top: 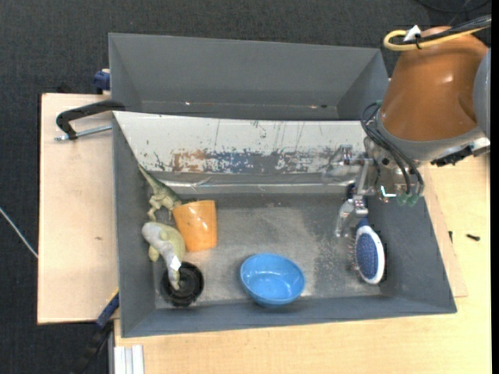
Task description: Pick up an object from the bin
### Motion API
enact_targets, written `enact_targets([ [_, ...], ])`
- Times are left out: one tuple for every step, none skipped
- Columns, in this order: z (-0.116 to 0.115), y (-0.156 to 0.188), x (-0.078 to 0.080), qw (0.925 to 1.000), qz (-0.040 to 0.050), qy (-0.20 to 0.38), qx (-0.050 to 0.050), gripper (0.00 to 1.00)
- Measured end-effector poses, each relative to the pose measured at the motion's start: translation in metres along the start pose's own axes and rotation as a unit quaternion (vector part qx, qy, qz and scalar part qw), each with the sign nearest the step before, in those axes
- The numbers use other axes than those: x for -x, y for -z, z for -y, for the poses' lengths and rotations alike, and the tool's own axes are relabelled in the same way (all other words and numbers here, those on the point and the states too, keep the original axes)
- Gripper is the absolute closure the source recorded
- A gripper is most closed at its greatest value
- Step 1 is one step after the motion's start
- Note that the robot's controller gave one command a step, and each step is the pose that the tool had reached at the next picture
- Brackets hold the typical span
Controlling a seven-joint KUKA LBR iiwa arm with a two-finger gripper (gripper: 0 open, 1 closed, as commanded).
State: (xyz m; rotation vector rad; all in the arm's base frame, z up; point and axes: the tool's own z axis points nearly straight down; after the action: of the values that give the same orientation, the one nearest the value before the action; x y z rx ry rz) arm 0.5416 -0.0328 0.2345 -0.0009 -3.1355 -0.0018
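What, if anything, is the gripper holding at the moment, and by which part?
Nothing visible: the gripper hangs just over the upper end of the blue oval brush, which lies at the right of the bin.

**Legible markings: none**

No word, number, brand or sign can be read on any surface. The brown and blue flecks along the back wall of the bin (234,160) are irregular marks that form no letters. The orange cup (196,224) and the blue bowl (270,277) show plain, unprinted sides.
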Motion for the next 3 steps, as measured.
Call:
enact_targets([
  [-0.106, -0.162, -0.017, 0.9944, 0.0083, 0.105, -0.001, 0.0],
  [-0.103, -0.134, -0.049, 0.9515, 0.0028, 0.308, -0.001, 0.0],
  [-0.075, -0.134, -0.048, 0.9696, 0.0028, 0.245, -0.001, 0.0],
])
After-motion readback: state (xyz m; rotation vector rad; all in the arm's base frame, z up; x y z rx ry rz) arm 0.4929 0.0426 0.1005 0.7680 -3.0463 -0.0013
